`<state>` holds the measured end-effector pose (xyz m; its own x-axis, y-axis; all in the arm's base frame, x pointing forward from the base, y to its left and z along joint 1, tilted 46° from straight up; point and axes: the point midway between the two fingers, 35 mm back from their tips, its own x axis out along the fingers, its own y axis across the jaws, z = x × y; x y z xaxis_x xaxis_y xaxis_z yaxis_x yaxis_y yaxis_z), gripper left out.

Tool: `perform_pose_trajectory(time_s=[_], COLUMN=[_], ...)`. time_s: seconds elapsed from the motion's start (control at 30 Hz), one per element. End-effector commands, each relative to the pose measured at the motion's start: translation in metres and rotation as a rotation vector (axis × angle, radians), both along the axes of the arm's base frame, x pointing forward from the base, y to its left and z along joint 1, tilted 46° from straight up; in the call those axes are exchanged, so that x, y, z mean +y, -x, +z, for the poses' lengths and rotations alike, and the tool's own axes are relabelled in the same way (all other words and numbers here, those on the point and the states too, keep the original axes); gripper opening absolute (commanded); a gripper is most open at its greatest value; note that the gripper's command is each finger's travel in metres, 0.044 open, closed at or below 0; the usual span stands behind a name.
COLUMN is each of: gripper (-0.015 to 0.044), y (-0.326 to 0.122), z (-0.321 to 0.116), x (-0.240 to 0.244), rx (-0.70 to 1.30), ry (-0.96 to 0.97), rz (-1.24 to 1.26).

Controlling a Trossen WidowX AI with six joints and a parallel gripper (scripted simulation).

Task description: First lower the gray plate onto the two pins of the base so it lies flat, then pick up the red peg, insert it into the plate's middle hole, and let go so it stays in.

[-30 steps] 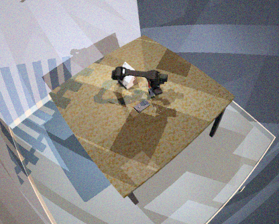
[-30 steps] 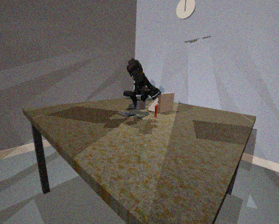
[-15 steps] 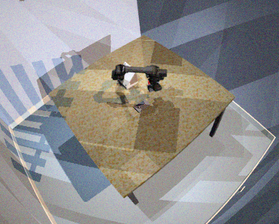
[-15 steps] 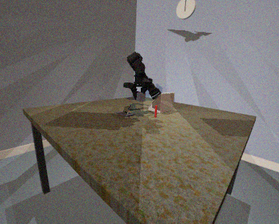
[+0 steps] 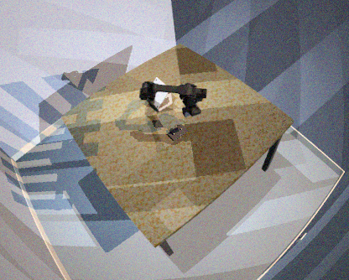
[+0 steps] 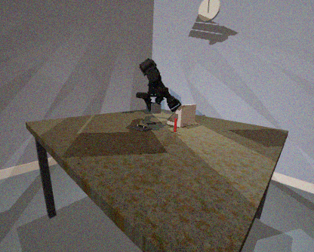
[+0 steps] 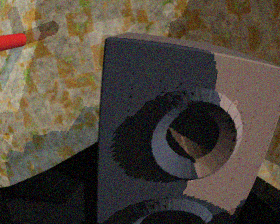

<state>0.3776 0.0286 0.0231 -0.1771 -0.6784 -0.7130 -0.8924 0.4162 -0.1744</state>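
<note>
We have the jaws pinching the gray plate (image 7: 163, 135) by its edge; it looks stiff and light, so an edge grip should hold.

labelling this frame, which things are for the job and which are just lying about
For the job: square gray plate with a round hole, held in the black gripper; thin red peg; dark flat base.
Just there: mottled brown table; round pale wall clock.

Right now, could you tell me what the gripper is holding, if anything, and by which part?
The gripper is shut on the flat gray plate with the round middle hole, gripped at the edge nearest the wrist camera; the exact contact is hidden in shadow.
</note>
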Motion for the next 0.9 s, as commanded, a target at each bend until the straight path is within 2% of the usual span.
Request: perform_pose_trajectory(time_s=[0.0,0.87], gripper=[0.0000,0.0000], y=[0.000,0.021], z=[0.005,0.025], x=[-0.011,-0.090], rx=[0.006,0.118], ry=[-0.004,-0.026], rz=[0.018,0.135])
